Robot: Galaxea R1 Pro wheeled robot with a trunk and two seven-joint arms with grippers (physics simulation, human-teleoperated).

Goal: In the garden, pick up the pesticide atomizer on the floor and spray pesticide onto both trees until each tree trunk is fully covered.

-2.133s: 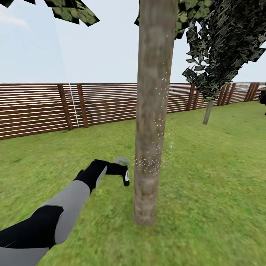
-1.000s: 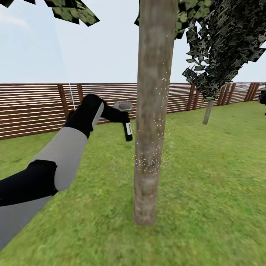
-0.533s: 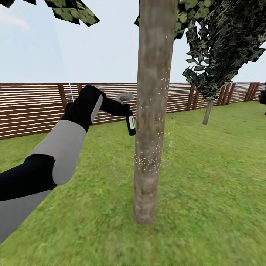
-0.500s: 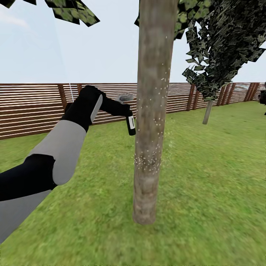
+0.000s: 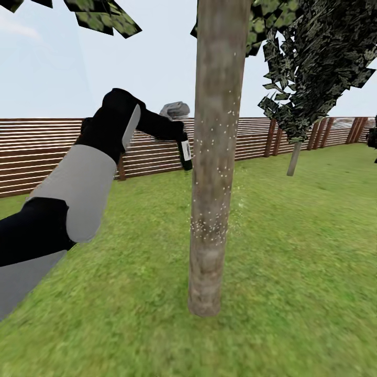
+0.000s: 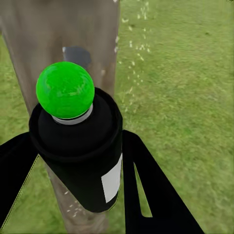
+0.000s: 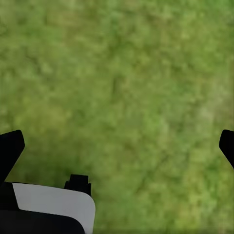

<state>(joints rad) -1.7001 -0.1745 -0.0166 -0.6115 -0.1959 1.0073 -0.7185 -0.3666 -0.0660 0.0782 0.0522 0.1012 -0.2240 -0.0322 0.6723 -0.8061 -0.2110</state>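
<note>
Head view: the left gripper (image 5: 180, 137) is squeezed tight around the pesticide atomizer (image 5: 185, 153), held up just beside the tree trunk (image 5: 213, 157), at nine o'clock from it. White dots speckle the bark. Behind stands a brown fence (image 5: 47, 154) on the grass (image 5: 293, 251). Left wrist view: the bottle's top (image 6: 65, 90) looks green and points at the trunk. Right wrist view: the right gripper (image 7: 117, 146) hangs over grass with its fingers spread wide, holding nothing.

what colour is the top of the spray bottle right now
Bright green, on the pesticide atomizer with its black body and white label; the left wrist view shows it best.
</note>
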